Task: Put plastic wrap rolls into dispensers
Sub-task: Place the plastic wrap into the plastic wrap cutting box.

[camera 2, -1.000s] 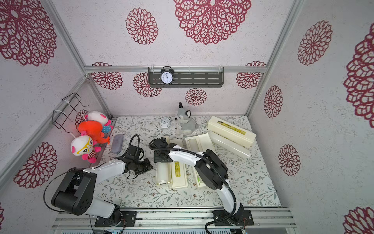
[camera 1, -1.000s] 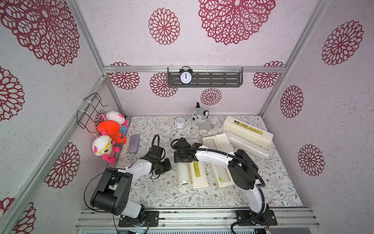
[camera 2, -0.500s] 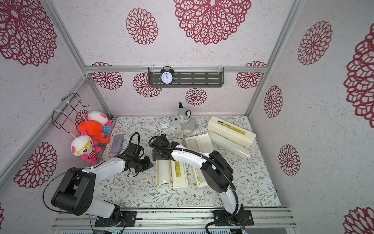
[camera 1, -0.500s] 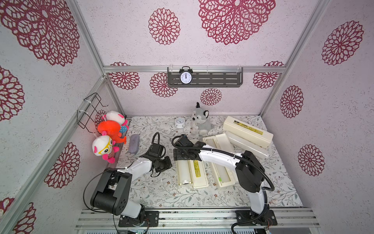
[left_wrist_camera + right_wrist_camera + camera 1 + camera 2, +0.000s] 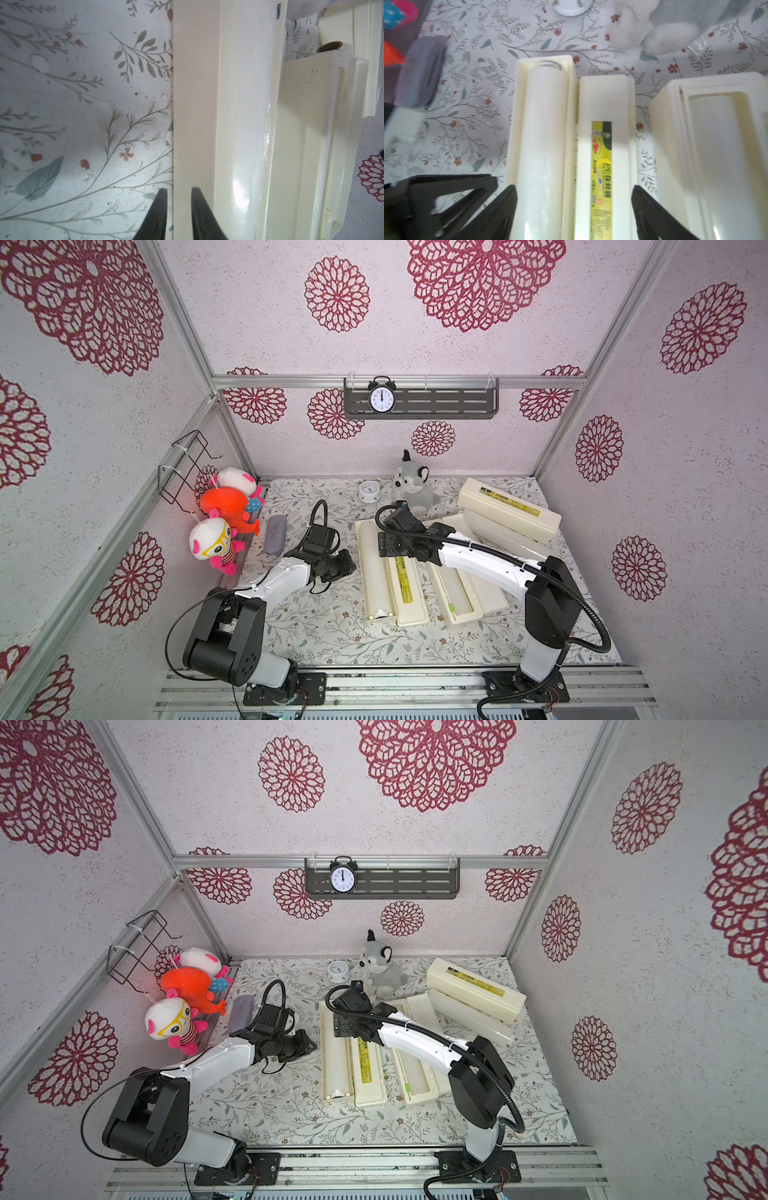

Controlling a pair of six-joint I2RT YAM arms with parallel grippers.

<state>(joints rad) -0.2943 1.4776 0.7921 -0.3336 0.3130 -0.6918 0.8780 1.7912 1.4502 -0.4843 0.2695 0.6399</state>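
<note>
An open dispenser point(image 5: 409, 605) lies mid-table with a plastic wrap roll point(image 5: 372, 568) in its tray and the labelled lid point(image 5: 602, 145) folded out beside it. My right gripper point(image 5: 575, 199) hangs open over its far half. Its fingers point(image 5: 508, 207) stand wide on either side of roll and lid and touch neither. My left gripper point(image 5: 178, 190) is shut to a narrow gap with nothing in it, low beside the tray's outer wall point(image 5: 195, 104). A second open dispenser point(image 5: 457, 597) lies to the right. A closed dispenser point(image 5: 507, 506) sits at the back right with another roll point(image 5: 498, 533) along its front.
A grey plush animal point(image 5: 413, 485) and a small white clock point(image 5: 368, 491) stand just behind the dispensers. A grey fuzzy pouch point(image 5: 274, 535) lies at the left, near plush toys point(image 5: 220, 522) hanging on the left wall.
My right gripper has opened wider and drawn back a little toward the far end of the roll. My left gripper has risen a little and moved slightly toward the back.
</note>
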